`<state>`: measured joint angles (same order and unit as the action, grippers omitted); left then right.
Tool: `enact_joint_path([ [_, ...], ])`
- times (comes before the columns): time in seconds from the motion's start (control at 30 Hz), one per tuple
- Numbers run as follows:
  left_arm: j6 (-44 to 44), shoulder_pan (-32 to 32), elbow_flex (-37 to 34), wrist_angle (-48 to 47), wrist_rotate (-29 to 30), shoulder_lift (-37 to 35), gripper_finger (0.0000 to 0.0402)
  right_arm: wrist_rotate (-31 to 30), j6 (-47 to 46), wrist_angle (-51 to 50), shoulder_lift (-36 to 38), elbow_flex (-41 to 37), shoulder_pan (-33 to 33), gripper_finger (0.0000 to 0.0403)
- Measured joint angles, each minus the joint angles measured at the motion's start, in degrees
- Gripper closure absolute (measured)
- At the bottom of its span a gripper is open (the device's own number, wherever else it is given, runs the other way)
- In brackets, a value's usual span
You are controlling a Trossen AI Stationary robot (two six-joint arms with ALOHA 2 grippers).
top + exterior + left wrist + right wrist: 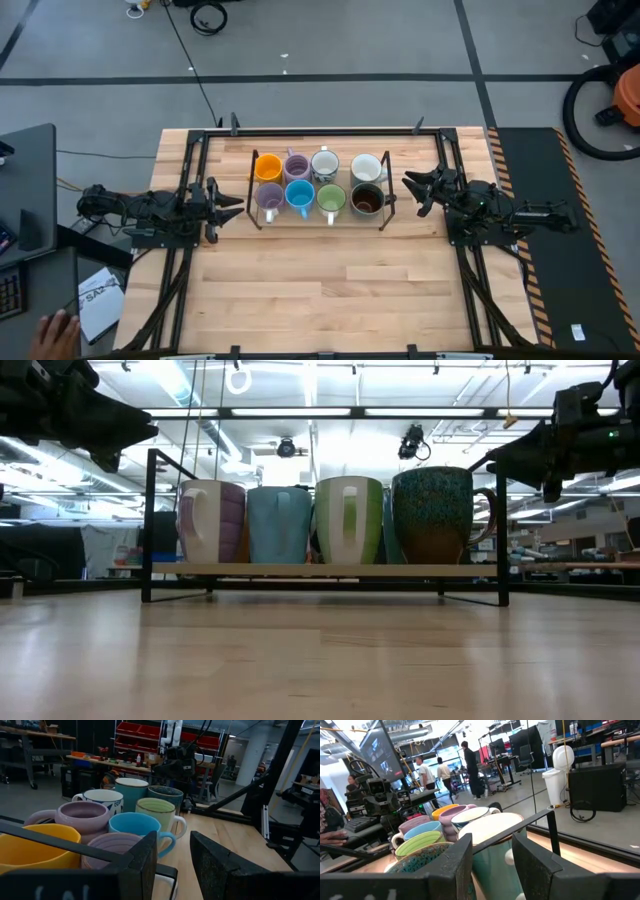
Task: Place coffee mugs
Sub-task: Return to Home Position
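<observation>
Eight coffee mugs (299,195) on shelf (386,185), bench's far edge: ceramic, stiff, likely slick, chippable; take by rim; left hand (238,205), right hand (412,195) spread, empty.

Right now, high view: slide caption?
Eight ceramic mugs in two rows on the black wire shelf; left gripper and right gripper open beside it.

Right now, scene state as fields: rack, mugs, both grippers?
rack: black-framed shelf, between the arms, holds eight mugs
rear row, left to right from above: orange mug, purple mug, white patterned mug, pale mug
front row: lavender mug, blue mug, green mug, dark mug
left gripper: open, empty, off the shelf's left end
right gripper: open, empty, off the shelf's right end
</observation>
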<state>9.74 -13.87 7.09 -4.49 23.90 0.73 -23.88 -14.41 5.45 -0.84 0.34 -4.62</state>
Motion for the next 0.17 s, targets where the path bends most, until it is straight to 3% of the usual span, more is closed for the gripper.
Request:
enact_joint_path([
  [0.17, 0.02, 0.0, 0.0, 0.0, 0.0, 0.0, 0.0279, 0.0, -0.01, 0.0, 0.0, 0.0, 0.0, 0.0259],
])
